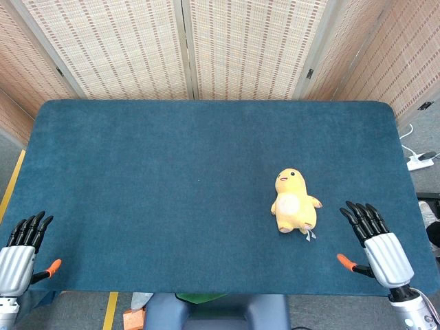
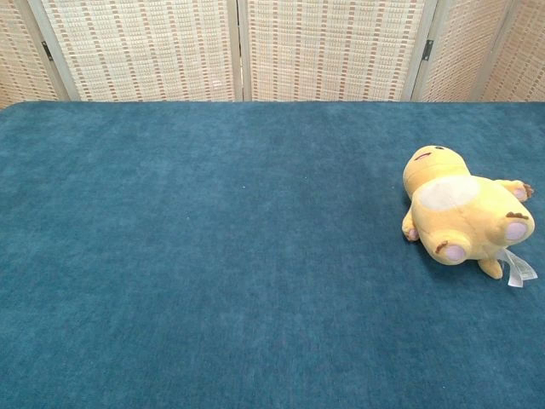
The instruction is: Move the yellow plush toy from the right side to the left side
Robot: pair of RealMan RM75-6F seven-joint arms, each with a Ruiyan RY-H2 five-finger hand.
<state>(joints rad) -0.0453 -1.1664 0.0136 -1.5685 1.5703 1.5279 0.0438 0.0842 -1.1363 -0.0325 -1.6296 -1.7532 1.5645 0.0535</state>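
The yellow plush toy (image 1: 294, 201) lies on its back on the right part of the blue table (image 1: 172, 179), head pointing away from me; the chest view shows the plush toy (image 2: 464, 213) at the right edge with a white tag by its feet. My right hand (image 1: 375, 239) hovers at the table's front right corner, a short way right of the toy, fingers stretched out and apart, holding nothing. Over the front left corner my left hand (image 1: 23, 247) is likewise flat with fingers extended and empty. Neither hand appears in the chest view.
Woven folding screens (image 1: 206, 48) stand behind the table's far edge. A white power strip (image 1: 419, 161) lies on the floor to the right. The blue cloth (image 2: 213, 256) spreads from the toy to the left.
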